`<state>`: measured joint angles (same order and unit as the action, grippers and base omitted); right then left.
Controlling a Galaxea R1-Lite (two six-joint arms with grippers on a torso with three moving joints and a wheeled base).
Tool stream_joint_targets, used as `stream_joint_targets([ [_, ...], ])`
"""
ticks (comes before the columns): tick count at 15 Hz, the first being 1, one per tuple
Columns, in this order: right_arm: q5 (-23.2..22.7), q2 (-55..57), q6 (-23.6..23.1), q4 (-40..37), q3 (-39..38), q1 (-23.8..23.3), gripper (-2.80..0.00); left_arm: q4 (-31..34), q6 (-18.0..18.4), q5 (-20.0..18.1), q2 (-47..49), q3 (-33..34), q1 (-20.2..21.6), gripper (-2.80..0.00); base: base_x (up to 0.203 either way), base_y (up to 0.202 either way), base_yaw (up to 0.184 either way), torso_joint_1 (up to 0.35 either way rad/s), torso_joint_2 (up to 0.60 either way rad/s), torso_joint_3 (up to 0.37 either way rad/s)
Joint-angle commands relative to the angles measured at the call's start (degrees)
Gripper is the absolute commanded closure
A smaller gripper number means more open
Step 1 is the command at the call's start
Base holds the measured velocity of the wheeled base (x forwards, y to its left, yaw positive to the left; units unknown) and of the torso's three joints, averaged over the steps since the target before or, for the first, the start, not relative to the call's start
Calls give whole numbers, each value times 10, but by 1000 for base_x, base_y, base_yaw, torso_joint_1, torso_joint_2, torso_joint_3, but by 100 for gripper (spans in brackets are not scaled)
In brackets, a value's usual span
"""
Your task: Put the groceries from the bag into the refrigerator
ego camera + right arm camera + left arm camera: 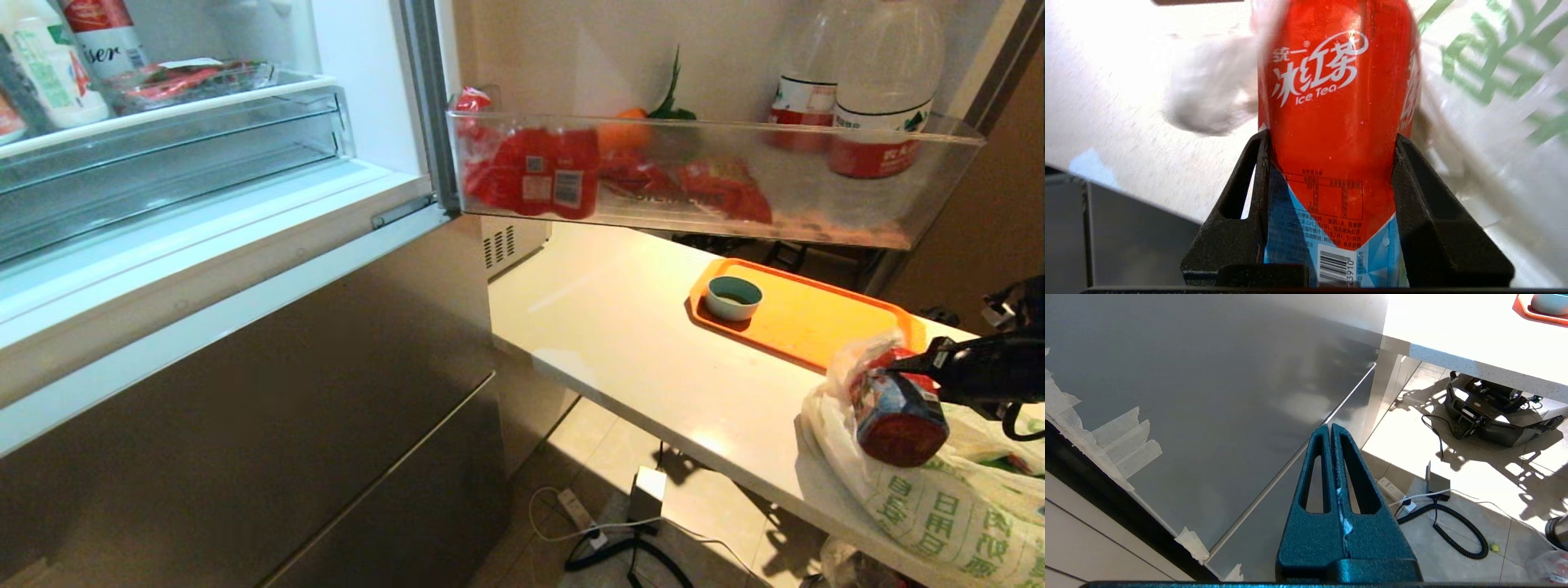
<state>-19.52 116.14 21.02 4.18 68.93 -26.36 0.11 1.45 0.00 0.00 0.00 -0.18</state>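
Observation:
A red ice-tea bottle [898,416] with a blue lower label sticks out of the open mouth of the white bag [922,506] with green characters, at the counter's near right. My right gripper [902,384] comes in from the right and is shut on it. In the right wrist view the black fingers [1251,192] press both sides of the bottle [1331,81], with the bag [1494,81] behind. The refrigerator [245,392] stands on the left with its upper door open. My left gripper [1329,426] is shut and empty, parked before the grey lower door [1208,396].
The open door's clear bin [710,180] holds red packs and two water bottles and overhangs the white counter [620,327]. An orange tray [816,318] carries a teal bowl [733,297]. A power strip and cables [588,523] lie on the floor below.

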Motion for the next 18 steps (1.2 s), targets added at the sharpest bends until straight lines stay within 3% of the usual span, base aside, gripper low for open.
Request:
stream_joint_targets([
  [1,1,36,-1,-1,15,-3,0,1,0,0,0,0,0,0,0,0,0,0,0,0],
  [10,2,52,-5,-2,25,-17,0,0,0,0,0,0,0,0,0,0,0,0,0,0],
  [11,1,51,-5,-2,25,-16,-96,1,0,0,0,0,0,0,0,0,0,0,0,0],
  [12,0,49,-5,-3,25,-15,-280,1,0,0,0,0,0,0,0,0,0,0,0,0],
  [18,-14,55,-7,-3,17,-9,-280,0,0,0,0,0,0,0,0,0,0,0,0,0],
])
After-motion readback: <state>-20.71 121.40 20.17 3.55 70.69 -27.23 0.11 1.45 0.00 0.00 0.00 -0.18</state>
